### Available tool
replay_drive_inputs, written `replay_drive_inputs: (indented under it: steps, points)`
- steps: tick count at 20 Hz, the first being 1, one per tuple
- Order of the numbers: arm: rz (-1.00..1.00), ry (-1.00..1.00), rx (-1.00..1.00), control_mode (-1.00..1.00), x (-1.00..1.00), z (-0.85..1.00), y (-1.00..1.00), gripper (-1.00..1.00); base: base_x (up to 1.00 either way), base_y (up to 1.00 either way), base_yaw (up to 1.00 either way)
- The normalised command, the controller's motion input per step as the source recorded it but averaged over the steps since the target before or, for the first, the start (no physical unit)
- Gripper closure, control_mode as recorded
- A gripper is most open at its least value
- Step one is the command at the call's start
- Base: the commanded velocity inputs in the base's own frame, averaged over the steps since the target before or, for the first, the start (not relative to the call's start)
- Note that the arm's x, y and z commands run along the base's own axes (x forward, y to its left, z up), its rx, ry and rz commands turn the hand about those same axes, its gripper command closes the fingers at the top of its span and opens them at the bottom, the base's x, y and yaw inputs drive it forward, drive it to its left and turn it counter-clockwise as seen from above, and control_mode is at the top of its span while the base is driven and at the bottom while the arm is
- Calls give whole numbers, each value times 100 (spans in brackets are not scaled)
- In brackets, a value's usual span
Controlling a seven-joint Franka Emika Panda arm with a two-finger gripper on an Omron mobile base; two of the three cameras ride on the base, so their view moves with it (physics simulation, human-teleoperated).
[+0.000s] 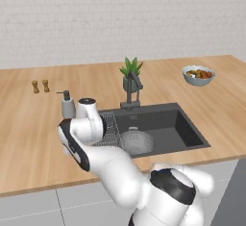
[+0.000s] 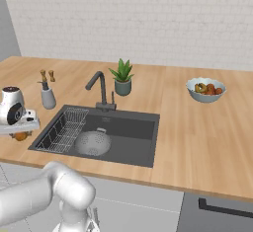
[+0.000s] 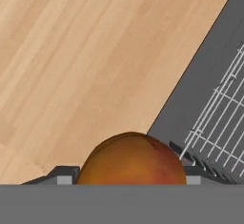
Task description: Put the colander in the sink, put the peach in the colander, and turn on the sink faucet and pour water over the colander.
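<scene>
One step done: peach held, colander waiting

Jaws (image 3: 129,181) clamp the peach (image 3: 131,158) on both flanks, over the tabletop (image 3: 71,51) at the sink's (image 2: 148,142) 9 o'clock edge. Peach looks round, smooth, orange-brown; likely light, firm but bruisable and apt to roll, so grip at its widest middle. Colander (image 2: 93,143), grey perforated metal, sits in the dark basin beside the wire rack (image 2: 62,130).
</scene>
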Motion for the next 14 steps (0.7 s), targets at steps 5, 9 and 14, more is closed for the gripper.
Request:
replay_drive_inputs:
  steps: [5, 9, 14]
  points:
    - [0, 0, 0, -100, -13, 0, -100, 100, 0, 0, 0]
    - [0, -1, 0, -100, -1, 0, -96, 100, 0, 0, 0]
    - [1, -3, 0, -100, 0, 0, -83, 100, 0, 0, 0]
